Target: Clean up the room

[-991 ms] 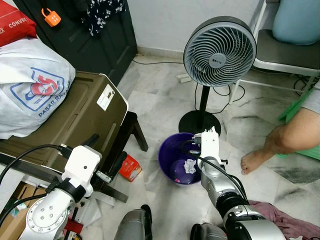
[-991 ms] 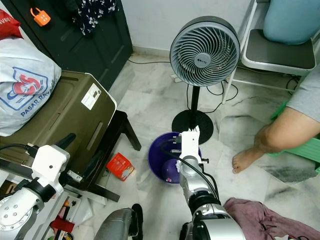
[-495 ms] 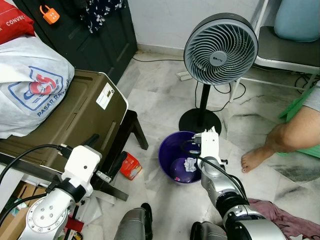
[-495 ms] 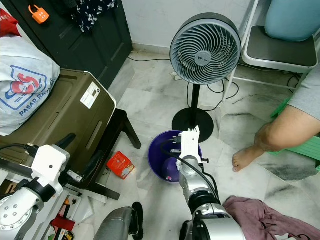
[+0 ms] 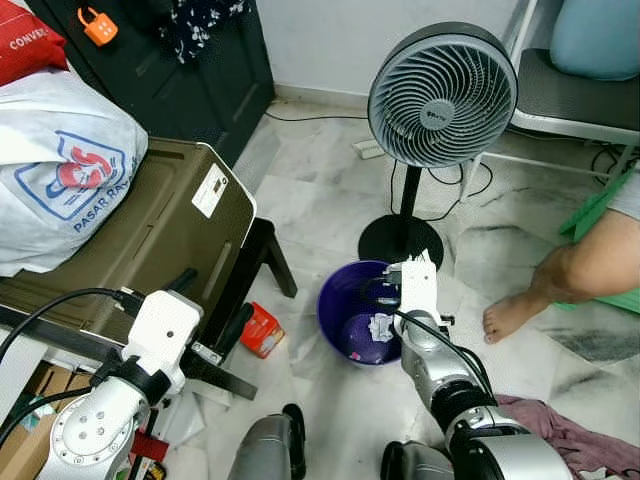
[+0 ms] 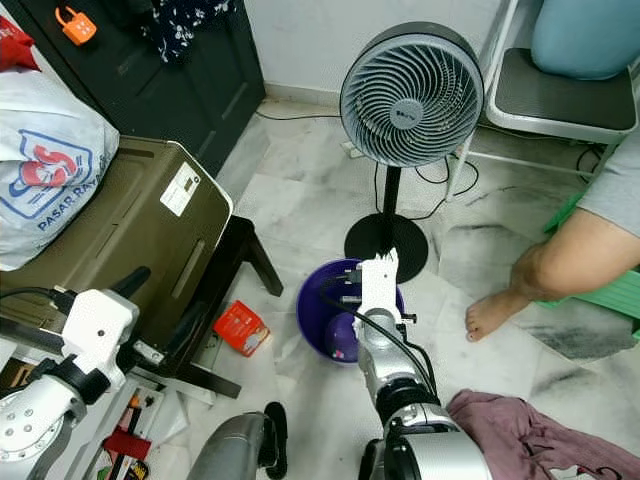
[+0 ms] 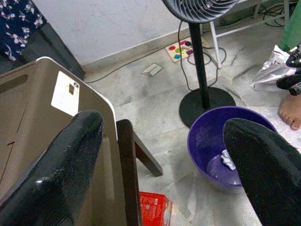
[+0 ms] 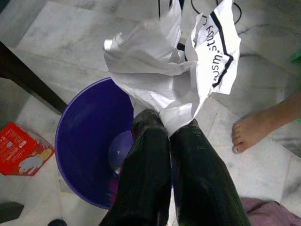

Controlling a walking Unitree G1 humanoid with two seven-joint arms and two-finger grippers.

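Beside the standing fan (image 5: 440, 95), the purple bin (image 8: 89, 141) sits on the marble floor (image 5: 320, 190) with the right tool (image 8: 162, 129) clenched on crumpled white paper (image 8: 174, 80) above its rim, left tool (image 7: 164, 155) released; dropped off-centre, the paper could miss.

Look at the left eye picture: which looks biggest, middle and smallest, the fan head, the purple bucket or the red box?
1. Fan head, though it stands nearer the camera.
2. Purple bucket.
3. Red box.
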